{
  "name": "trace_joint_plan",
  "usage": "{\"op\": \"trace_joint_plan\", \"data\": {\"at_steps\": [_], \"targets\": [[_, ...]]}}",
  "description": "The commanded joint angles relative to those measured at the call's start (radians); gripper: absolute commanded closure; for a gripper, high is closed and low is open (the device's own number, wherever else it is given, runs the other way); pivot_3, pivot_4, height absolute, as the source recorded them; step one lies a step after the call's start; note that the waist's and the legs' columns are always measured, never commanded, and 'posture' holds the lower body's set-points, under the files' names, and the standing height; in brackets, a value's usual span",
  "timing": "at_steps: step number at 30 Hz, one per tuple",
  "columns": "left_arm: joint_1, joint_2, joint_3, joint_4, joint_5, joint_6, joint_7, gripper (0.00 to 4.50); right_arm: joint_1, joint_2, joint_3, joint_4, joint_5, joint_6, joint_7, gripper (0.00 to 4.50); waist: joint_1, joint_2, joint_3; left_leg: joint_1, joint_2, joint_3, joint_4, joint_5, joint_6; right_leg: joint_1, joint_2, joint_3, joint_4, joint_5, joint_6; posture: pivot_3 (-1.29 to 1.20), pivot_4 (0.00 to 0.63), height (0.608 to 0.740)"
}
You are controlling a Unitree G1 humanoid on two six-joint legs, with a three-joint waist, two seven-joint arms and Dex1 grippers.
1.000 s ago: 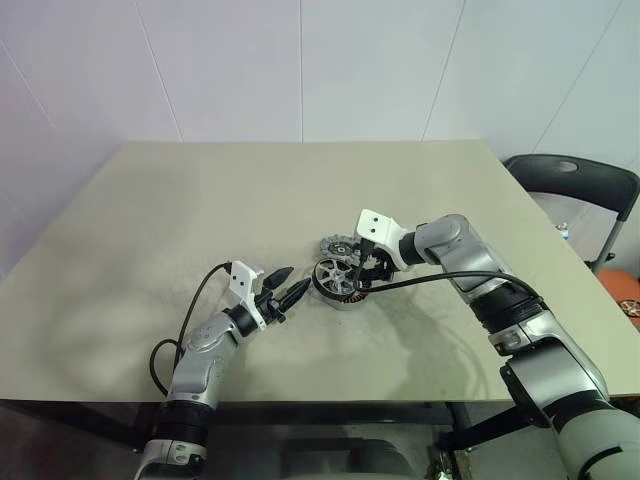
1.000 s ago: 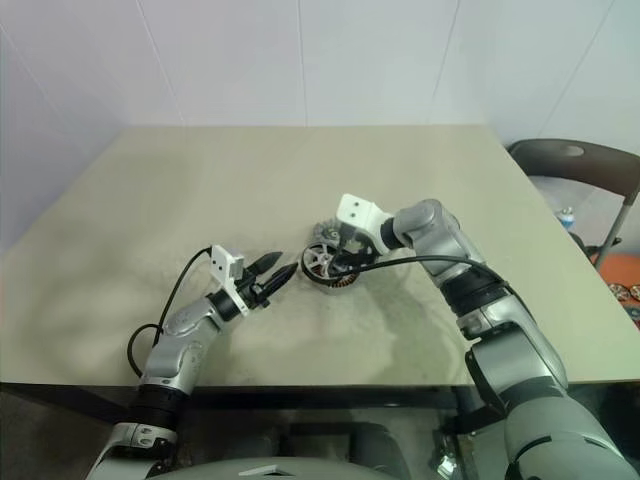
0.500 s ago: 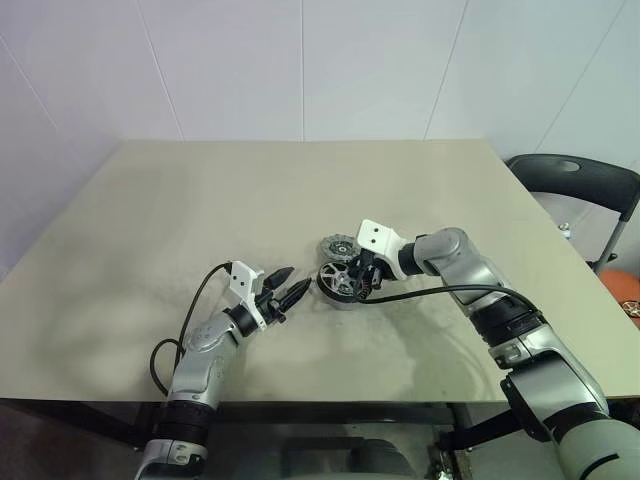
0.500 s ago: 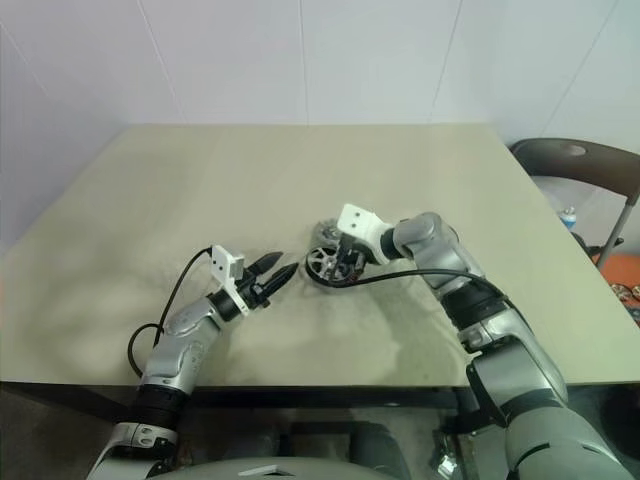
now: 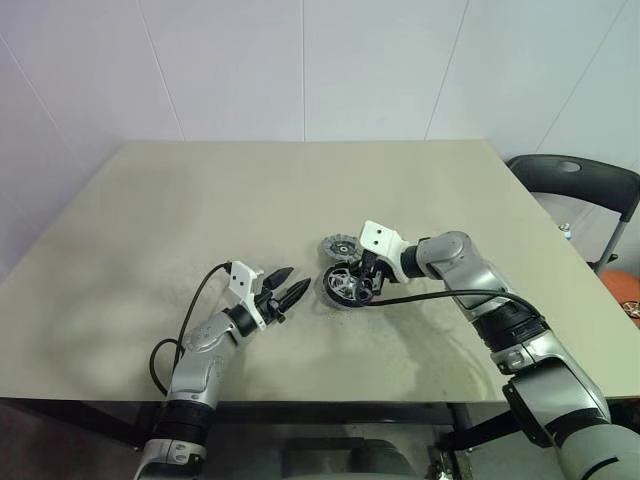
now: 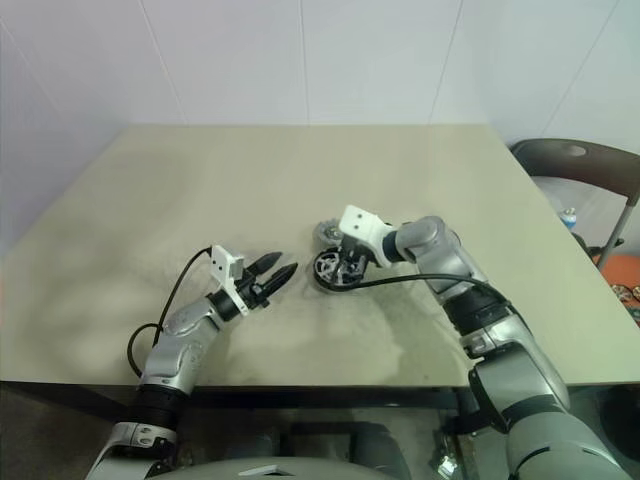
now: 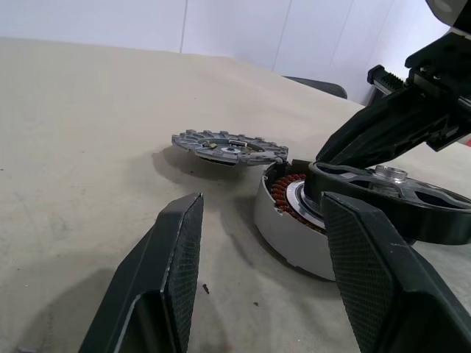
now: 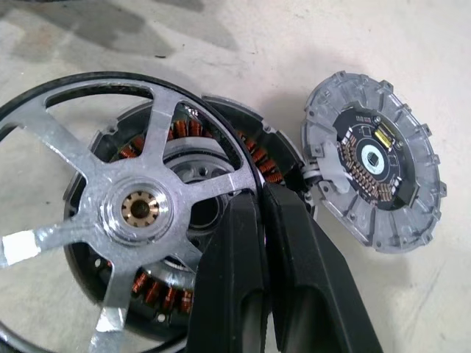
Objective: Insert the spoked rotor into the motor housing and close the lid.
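The spoked rotor (image 8: 140, 208), silvery spokes inside a dark rim, hangs just above the motor housing (image 8: 254, 158) and sits off-centre over it. Copper windings show beneath the spokes. My right gripper (image 8: 254, 198) is shut on the rotor's rim, reaching in from the right (image 5: 362, 285). The lid (image 8: 375, 173), a grey finned disc with a small circuit board, is joined to the housing's rim and held up off the table just behind the housing (image 5: 338, 247). My left gripper (image 5: 285, 290) stands open a short way left of the housing, pointing at it with nothing between its fingers (image 7: 173, 272).
The beige table (image 5: 200, 200) carries the motor parts near its middle. A dark chair (image 5: 575, 185) stands off the table's right edge. My right arm's black cable (image 5: 440, 293) trails across the table to the right of the housing.
My right gripper's fingers have closed on the rotor's rim. The left arm has kept still.
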Motion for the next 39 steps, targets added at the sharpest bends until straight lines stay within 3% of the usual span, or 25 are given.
{"op": "trace_joint_plan", "data": {"at_steps": [1,9,17,39], "targets": [[-0.015,-0.006,-0.003,-0.004,-0.002,-0.02,-0.002,1.81,-0.058,-0.014,-0.04,-0.04,0.015,0.002,0.017,4.49,0.0,0.0,0.0,0.0,0.0,0.0,0.0,0.0,0.0,0.0,0.0,0.0,0.0,0.0,0.0,0.0,0.0,0.74],[-0.009,-0.006,0.002,-0.007,-0.002,-0.023,0.0,1.81,-0.083,-0.018,-0.037,-0.032,0.004,-0.006,0.006,4.49,0.0,0.0,0.0,0.0,0.0,0.0,0.0,0.0,0.0,0.0,0.001,0.0,0.0,0.0,0.0,0.0,0.0,0.74],[-0.011,-0.002,0.003,-0.006,-0.002,-0.02,-0.002,1.81,-0.09,-0.002,-0.033,0.083,-0.052,-0.068,-0.103,4.49,0.0,0.0,0.0,0.0,0.0,0.0,0.001,0.0,0.0,0.001,0.001,-0.001,0.001,0.0,0.0,0.0,0.0,0.74],[-0.008,0.003,0.002,0.004,0.0,-0.022,-0.004,1.81,-0.06,0.049,-0.061,0.055,0.006,-0.015,-0.092,4.49,0.0,0.0,0.0,0.001,0.0,0.0,0.002,0.0,0.0,0.001,0.005,-0.001,0.002,0.0,0.001,0.0,0.0,0.74]]}}
